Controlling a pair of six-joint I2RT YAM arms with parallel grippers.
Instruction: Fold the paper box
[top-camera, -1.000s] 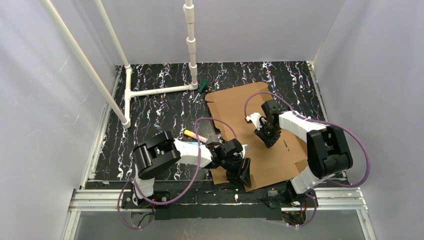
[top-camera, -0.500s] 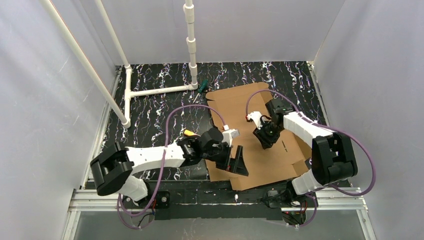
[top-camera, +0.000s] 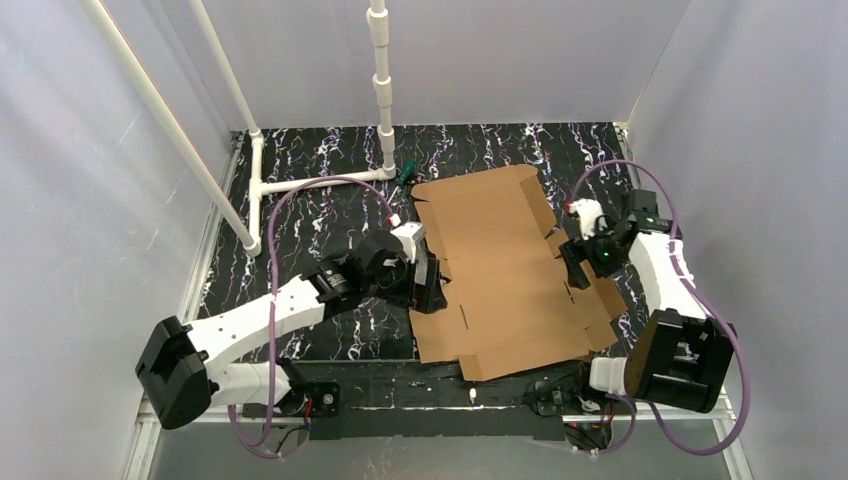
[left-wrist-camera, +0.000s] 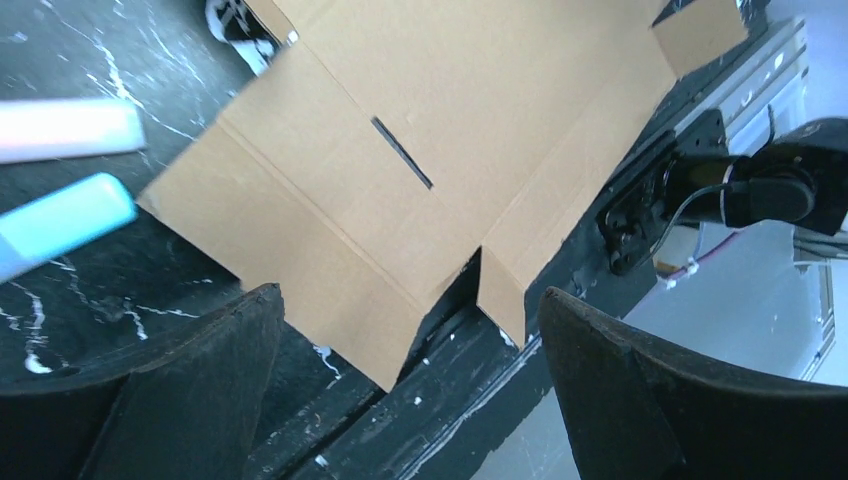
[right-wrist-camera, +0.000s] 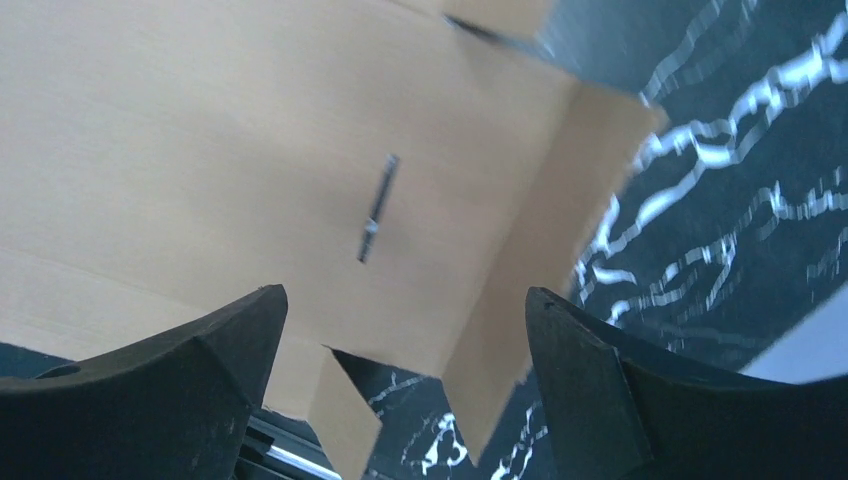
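Observation:
The paper box (top-camera: 500, 270) is a flat brown cardboard sheet with flaps and slits, lying unfolded on the black marbled table. Its near corner reaches the table's front edge. My left gripper (top-camera: 428, 280) is open at the sheet's left edge, holding nothing. In the left wrist view the paper box (left-wrist-camera: 400, 130) lies beyond the open left gripper (left-wrist-camera: 410, 292), its slit and near flaps showing. My right gripper (top-camera: 577, 263) is open at the sheet's right edge, empty. In the right wrist view the right gripper (right-wrist-camera: 405, 292) hangs above the paper box (right-wrist-camera: 250, 150).
A white pipe frame (top-camera: 310, 182) stands at the back left, with a green-handled tool (top-camera: 404, 173) beside it. Two markers, one pale (left-wrist-camera: 70, 128) and one turquoise (left-wrist-camera: 65, 220), lie left of the sheet. White walls enclose the table; a metal rail (top-camera: 440, 400) runs along the front.
Both grippers opened and left the sheet's surface: the left swung back from the near-left corner to the left edge, the right moved from the middle to the right edge. The sheet turned squarer.

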